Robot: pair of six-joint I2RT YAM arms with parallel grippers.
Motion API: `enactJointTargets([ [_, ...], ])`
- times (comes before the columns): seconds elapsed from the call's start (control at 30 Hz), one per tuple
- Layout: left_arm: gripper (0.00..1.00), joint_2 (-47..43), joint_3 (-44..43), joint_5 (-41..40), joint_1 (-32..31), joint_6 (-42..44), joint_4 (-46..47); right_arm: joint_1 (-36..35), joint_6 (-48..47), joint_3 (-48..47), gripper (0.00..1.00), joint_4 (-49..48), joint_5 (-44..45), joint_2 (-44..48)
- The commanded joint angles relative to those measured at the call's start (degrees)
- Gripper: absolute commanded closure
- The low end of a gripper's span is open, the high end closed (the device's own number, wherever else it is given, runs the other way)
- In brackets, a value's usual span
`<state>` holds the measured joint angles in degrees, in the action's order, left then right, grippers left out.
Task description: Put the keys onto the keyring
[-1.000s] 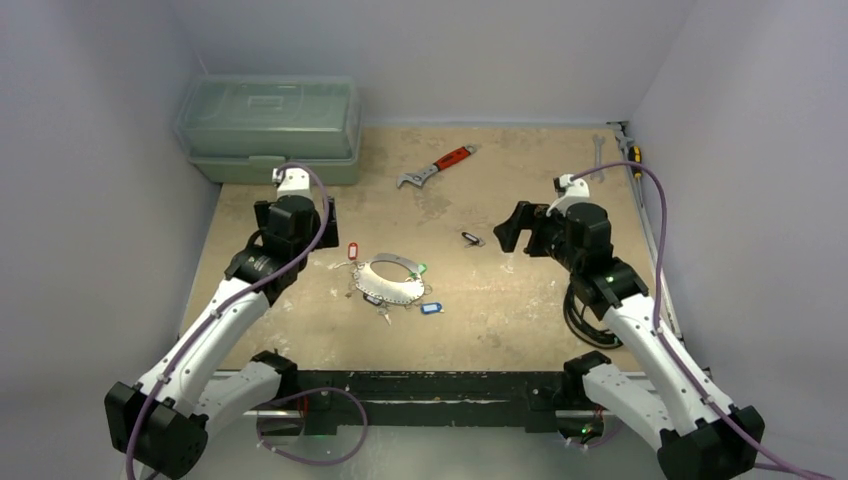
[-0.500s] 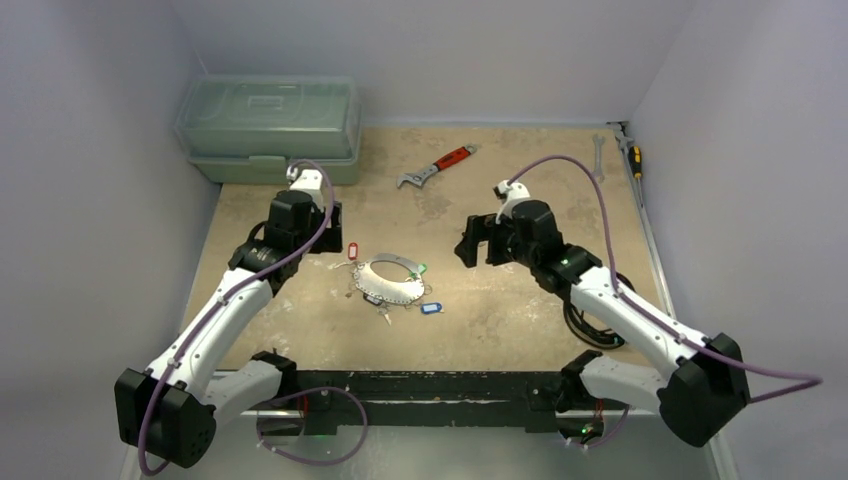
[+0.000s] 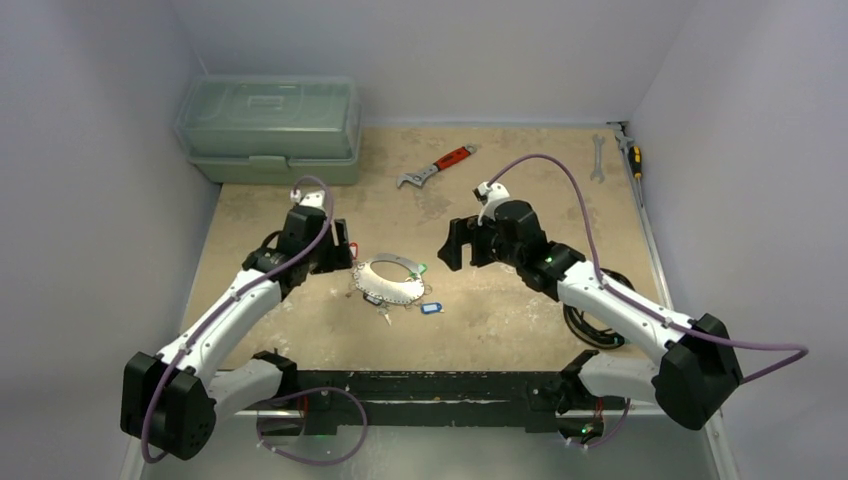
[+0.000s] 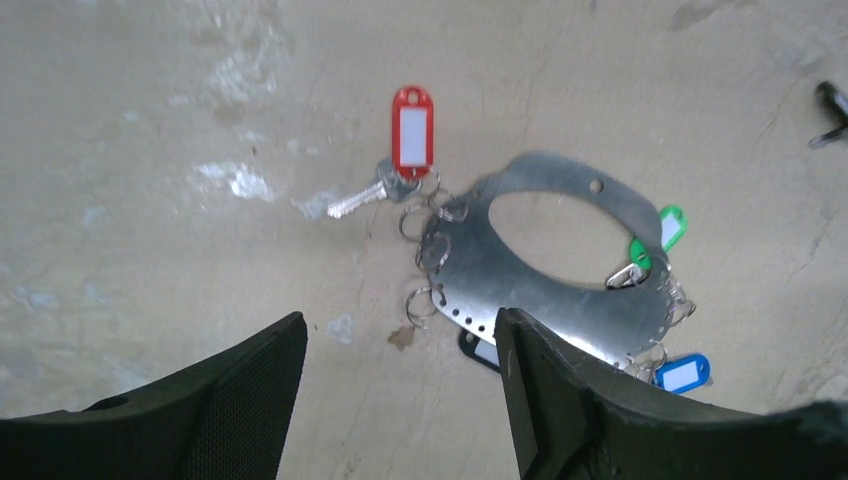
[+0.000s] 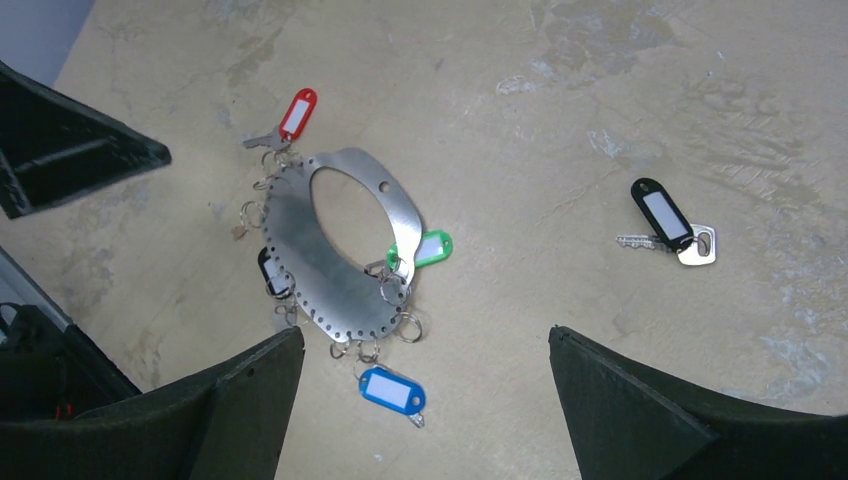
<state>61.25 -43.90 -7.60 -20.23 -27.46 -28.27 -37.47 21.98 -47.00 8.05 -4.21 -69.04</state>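
Observation:
The keyring (image 3: 392, 282) is a flat silvery oval loop lying mid-table, also seen in the left wrist view (image 4: 540, 290) and the right wrist view (image 5: 325, 255). Keys hang from its edge on small rings, with a red tag (image 4: 413, 125), a green tag (image 4: 668, 228) and a blue tag (image 5: 392, 391). One key with a black tag (image 5: 660, 212) lies loose to the ring's right. My left gripper (image 3: 336, 256) hovers at the ring's left edge, open and holding nothing (image 4: 400, 335). My right gripper (image 3: 453, 248) is open and empty (image 5: 425, 345) above the table to the right of the ring.
A green toolbox (image 3: 268, 125) stands at the back left. A red-handled wrench (image 3: 437, 167) lies behind the keyring. A plain spanner (image 3: 598, 158) and a screwdriver (image 3: 632, 155) lie at the back right. A black cable coil (image 3: 590, 320) sits by the right arm.
My right arm swung left from the table's right side toward the keyring. My left arm moved down and right up to the ring, its jaws narrowing somewhat.

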Motion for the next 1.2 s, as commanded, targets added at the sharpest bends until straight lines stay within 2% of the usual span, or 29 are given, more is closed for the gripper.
enactJointTargets([
  [0.0, 0.34, 0.0, 4.9, 2.0, -1.0, -7.4, 2.4, -0.2, -0.6, 1.8, 0.05, -2.5, -1.4, 2.7],
  [0.23, 0.44, 1.5, 11.0, 3.6, -1.5, -10.0, 8.7, -0.2, -1.3, 2.4, 0.05, -0.8, -1.5, 3.8],
  [0.6, 0.56, 2.4, 15.7, 5.4, -1.7, -9.3, 14.9, -0.2, -1.0, 3.8, 0.05, -0.8, -1.6, 3.9],
  [0.87, 0.63, 4.6, 17.6, 6.5, -1.9, -7.7, 19.9, -0.2, -0.5, 3.6, 0.05, -0.3, -1.6, 3.6],
  [1.17, 0.76, 7.0, 18.7, 5.9, -1.9, -6.6, 22.8, -0.2, -0.4, 3.5, 0.05, 0.0, -1.7, 3.3],
])
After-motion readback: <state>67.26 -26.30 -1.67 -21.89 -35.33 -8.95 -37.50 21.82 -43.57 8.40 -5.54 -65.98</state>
